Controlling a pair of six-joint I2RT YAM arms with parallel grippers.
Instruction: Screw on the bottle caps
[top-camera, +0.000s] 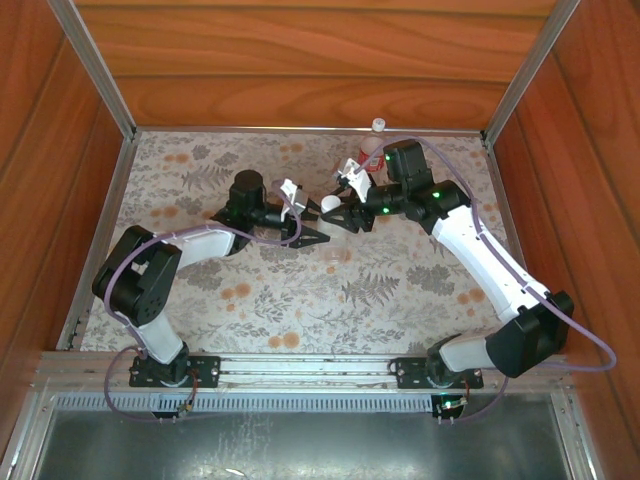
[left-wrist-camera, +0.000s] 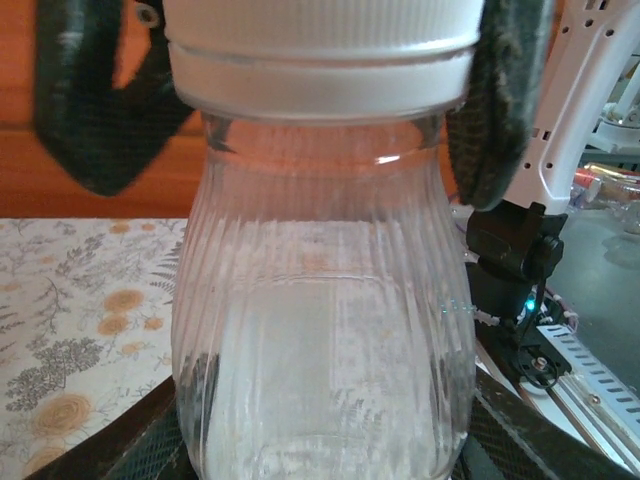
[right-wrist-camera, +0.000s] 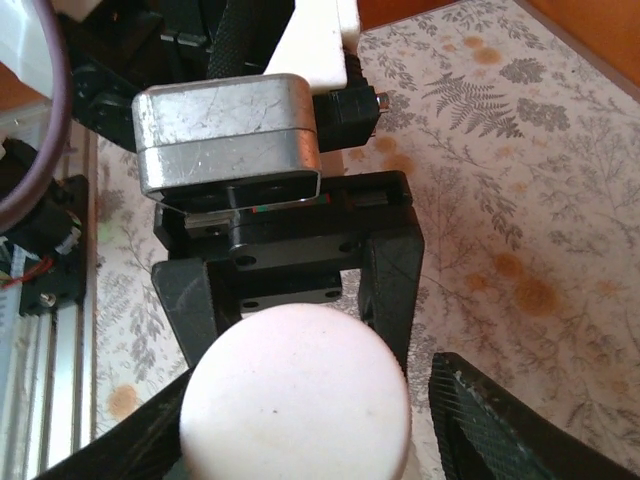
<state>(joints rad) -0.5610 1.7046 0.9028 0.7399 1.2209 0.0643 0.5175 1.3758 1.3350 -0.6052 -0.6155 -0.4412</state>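
Two arms meet over the far middle of the worktop (top-camera: 250, 290). The left gripper (top-camera: 315, 225) clamps the clear ribbed bottle (left-wrist-camera: 320, 300) by its body, steadying it for turning. The right gripper (right-wrist-camera: 300, 440) straddles its white cap (left-wrist-camera: 320, 60); whether it grips yet cannot be told.

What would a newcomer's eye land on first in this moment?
Mid-table, the left gripper holds a clear ribbed bottle upright, its white cap sitting on the neck with the right gripper straddling it. A second bottle, red-labelled and capped, stands near the far edge of the floral cloth.
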